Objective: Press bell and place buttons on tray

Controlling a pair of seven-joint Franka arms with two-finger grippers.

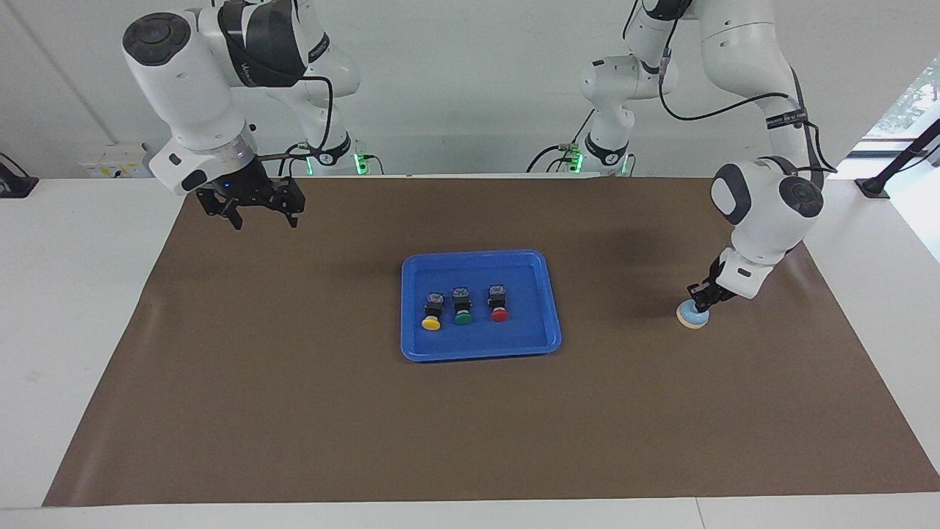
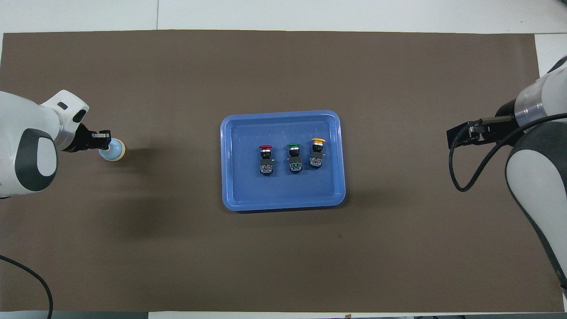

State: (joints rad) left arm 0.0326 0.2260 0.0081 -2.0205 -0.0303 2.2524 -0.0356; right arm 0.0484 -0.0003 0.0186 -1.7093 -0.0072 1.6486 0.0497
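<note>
The light-blue bell (image 1: 692,316) (image 2: 114,150) sits on the brown mat toward the left arm's end of the table. My left gripper (image 1: 698,300) (image 2: 104,140) is shut, its tip down on top of the bell and covering the knob. The blue tray (image 1: 415,345) (image 2: 234,195) lies mid-table. In it lie three buttons in a row: yellow (image 1: 431,321) (image 2: 317,153), green (image 1: 463,316) (image 2: 293,156) and red (image 1: 499,312) (image 2: 266,158). My right gripper (image 1: 261,213) (image 2: 458,137) hangs open above the mat at the right arm's end, waiting.
A brown mat (image 1: 294,411) covers most of the white table (image 1: 73,308). Only the tray and the bell stand on it. Black cables trail from both arms.
</note>
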